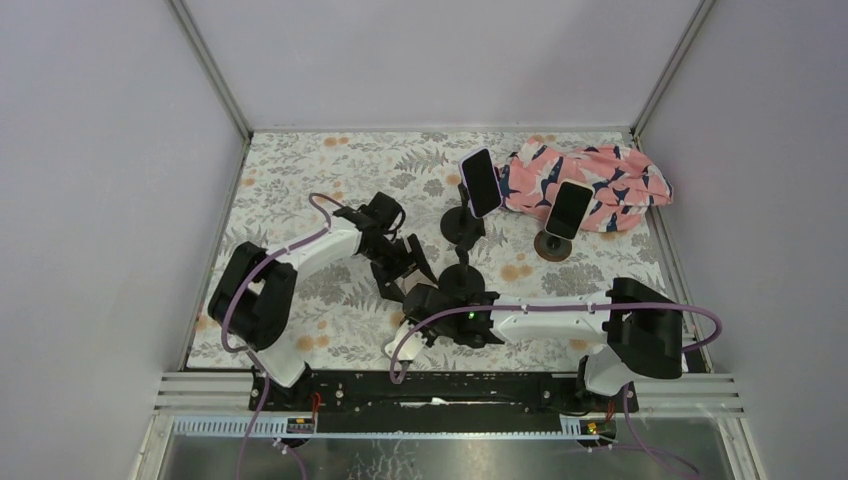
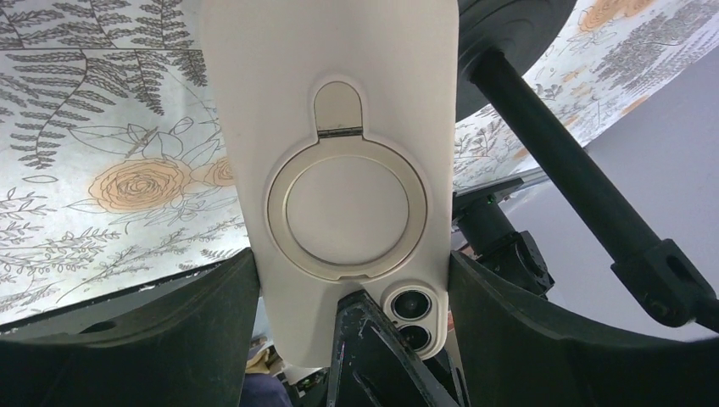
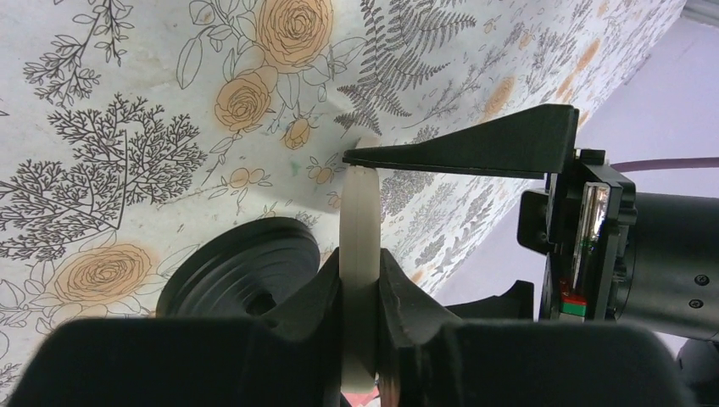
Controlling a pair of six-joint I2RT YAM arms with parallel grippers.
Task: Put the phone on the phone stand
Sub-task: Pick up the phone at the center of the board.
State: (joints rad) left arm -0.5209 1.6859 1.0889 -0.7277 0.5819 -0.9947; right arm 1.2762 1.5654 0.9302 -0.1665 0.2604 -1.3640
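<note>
A phone in a cream case (image 2: 339, 110), with a round ring and two lenses on its back, fills the left wrist view. My left gripper (image 2: 352, 264) is shut on its two long edges. My right gripper (image 3: 360, 284) is shut on the phone (image 3: 359, 220) across its thin faces; one of its fingers (image 2: 373, 356) lies on the phone's back. Both grippers meet mid-table, left (image 1: 405, 272) and right (image 1: 428, 300), where the phone is hidden. The empty black phone stand (image 1: 462, 274) is just right of them; its rod (image 2: 560, 161) and base (image 3: 242, 267) show close by.
Two more stands at the back hold phones, one upright (image 1: 480, 183) and one further right (image 1: 568, 210). A pink patterned cloth (image 1: 610, 180) lies at the back right. A floral cloth (image 1: 300, 170) covers the table, with grey walls on three sides.
</note>
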